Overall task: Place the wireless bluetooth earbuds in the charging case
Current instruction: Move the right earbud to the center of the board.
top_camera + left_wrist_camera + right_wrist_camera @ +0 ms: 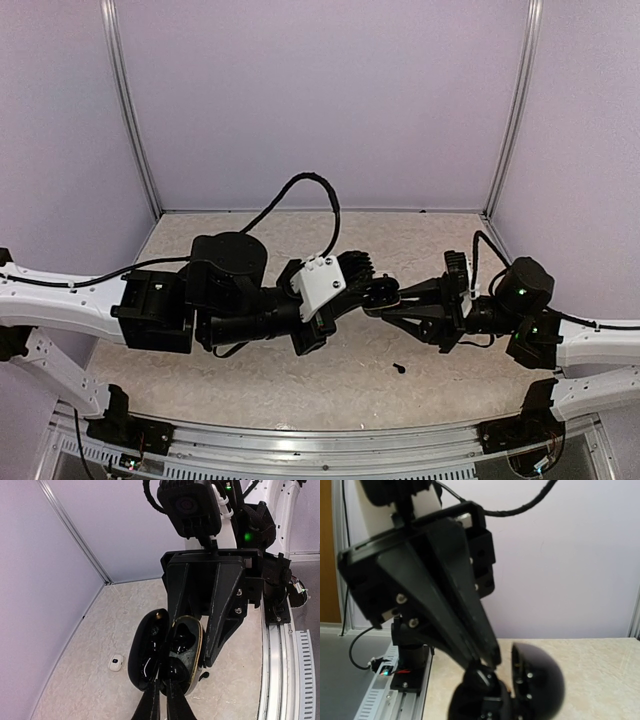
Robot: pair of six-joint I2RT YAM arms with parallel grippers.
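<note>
The open black charging case (pixel 187 645) hangs above the table with its lid (pixel 147 650) swung left. My left gripper (pixel 165 700) is slightly open, its fingertips at the case's near end, by the hinge. One socket in the base looks empty; a glossy black shape fills the nearer one. My right gripper (pixel 380 306) meets the case (pixel 386 293) from the other side. Its fingers (pixel 215 625) stand apart on either side of the base. A black earbud (pixel 399 368) lies on the table below. A small white square thing with a black spot lies left of the case. The other earbuds are out of view.
The beige table (pixel 300 380) is walled by purple panels (pixel 320 100) at the back and sides. A metal rail (pixel 280 670) runs along the near edge. In the right wrist view the left arm's fingers (pixel 450 610) fill the frame above the case lid (pixel 540 680).
</note>
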